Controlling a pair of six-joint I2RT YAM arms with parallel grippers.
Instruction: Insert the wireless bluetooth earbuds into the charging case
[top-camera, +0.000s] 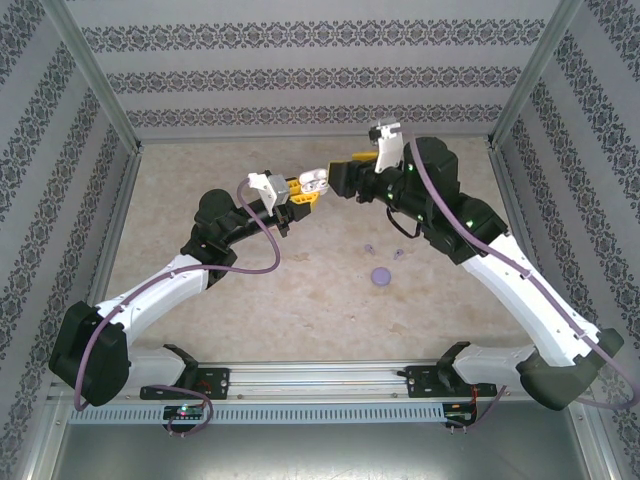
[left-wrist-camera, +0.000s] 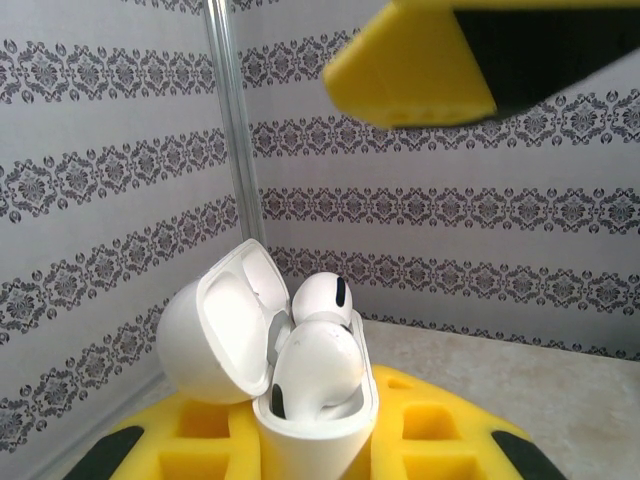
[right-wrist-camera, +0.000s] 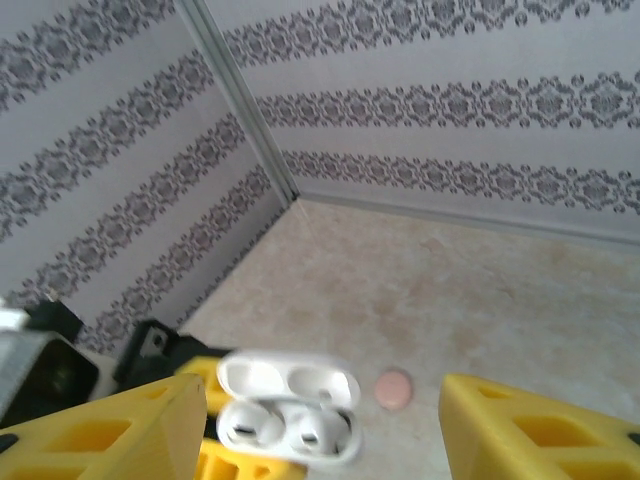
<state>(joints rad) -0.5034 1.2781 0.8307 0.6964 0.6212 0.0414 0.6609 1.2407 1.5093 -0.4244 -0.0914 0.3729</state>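
The wireless bluetooth earbuds (left-wrist-camera: 318, 362) sit upright, heads up, in the charging case (left-wrist-camera: 312, 445); left gripper (top-camera: 298, 191) clamps it. Right gripper (right-wrist-camera: 322, 400) gapes, empty.

There is one open white case (left-wrist-camera: 215, 340) holding two white earbuds (left-wrist-camera: 315, 365), while the table (top-camera: 250, 290) carries one round purple case (top-camera: 381, 276) and two tiny purple earbuds (top-camera: 398, 253).

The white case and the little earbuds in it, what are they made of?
Charging case: looks like hard white plastic, smooth and glossy, since light glints softly off its rounded outside. Earbuds: seemingly the same shiny white plastic, each with a small dark oval patch, perhaps a mesh vent.
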